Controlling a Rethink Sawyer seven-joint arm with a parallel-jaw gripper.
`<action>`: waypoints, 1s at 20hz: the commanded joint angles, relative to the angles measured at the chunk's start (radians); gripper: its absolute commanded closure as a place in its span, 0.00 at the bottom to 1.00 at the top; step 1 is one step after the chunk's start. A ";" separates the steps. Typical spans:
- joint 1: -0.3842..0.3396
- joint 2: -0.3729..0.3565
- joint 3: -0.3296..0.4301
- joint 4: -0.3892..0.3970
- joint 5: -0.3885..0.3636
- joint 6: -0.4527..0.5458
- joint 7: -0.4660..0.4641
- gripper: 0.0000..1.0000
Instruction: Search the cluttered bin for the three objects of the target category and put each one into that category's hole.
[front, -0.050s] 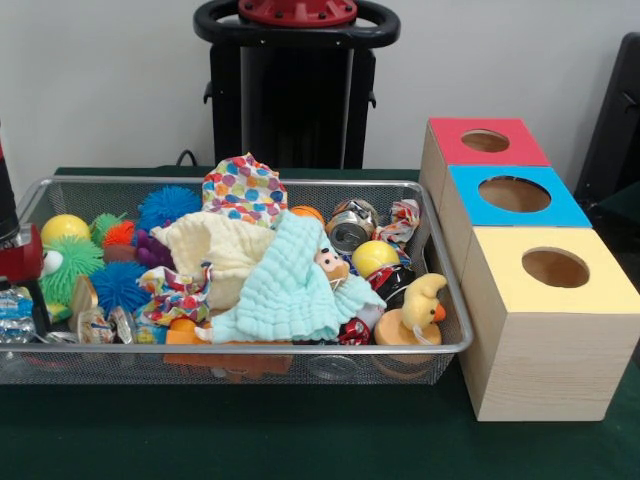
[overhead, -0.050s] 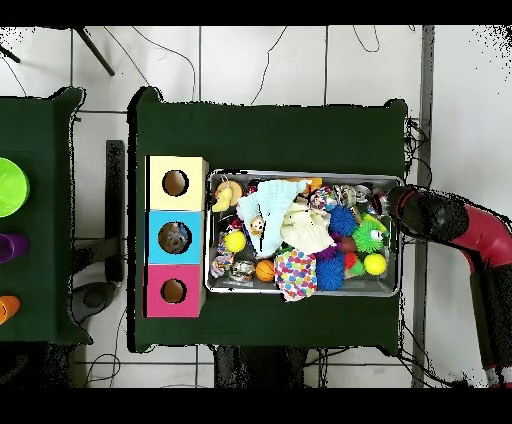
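Green cloth covers the counter (front, -0.050s: 300, 440), and on it I have the wire mesh bin (front, -0.050s: 250, 352) with a row of three wooden boxes just beside it, topped red (front, -0.050s: 487, 141), blue (front, -0.050s: 514, 195) and yellow (front, -0.050s: 556, 270), each with a round hole. My arm (overhead, -0.050s: 470, 232) reaches in from the side in the overhead view and ends over the bin's end farthest from the boxes; in the front view only a red and black piece of it shows at the picture's left edge, so I cannot tell whether the pincer is apart or together. I am not told which category is the target, so I can only say the candidates lie in the bin: spiky rubber balls such as the blue one (front, -0.050s: 120, 285), crushed cans (front, -0.050s: 349, 232), a smooth yellow ball (front, -0.050s: 374, 256), a duck toy (front, -0.050s: 422, 305). The worry, as I judge it, is the cloths. A mint cloth (front, -0.050s: 290, 290) and a cream one (front, -0.050s: 225, 250) lie draped over the middle (a dotted one (front, -0.050s: 243, 188) sits behind them), and they likely hide things underneath. A grasp there could snag fabric and drag neighbours out over the rim. Round balls may also roll away from a closing pincer, and the arm must cross the whole bin to reach the holes, so a weak hold could drop the piece short.
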 joint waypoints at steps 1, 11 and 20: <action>-0.009 0.079 -0.037 0.051 -0.080 0.111 -0.362 0.00; -0.025 0.064 -0.044 0.089 -0.087 0.076 -0.336 0.00; -0.033 0.056 -0.047 0.114 -0.102 0.046 -0.316 0.00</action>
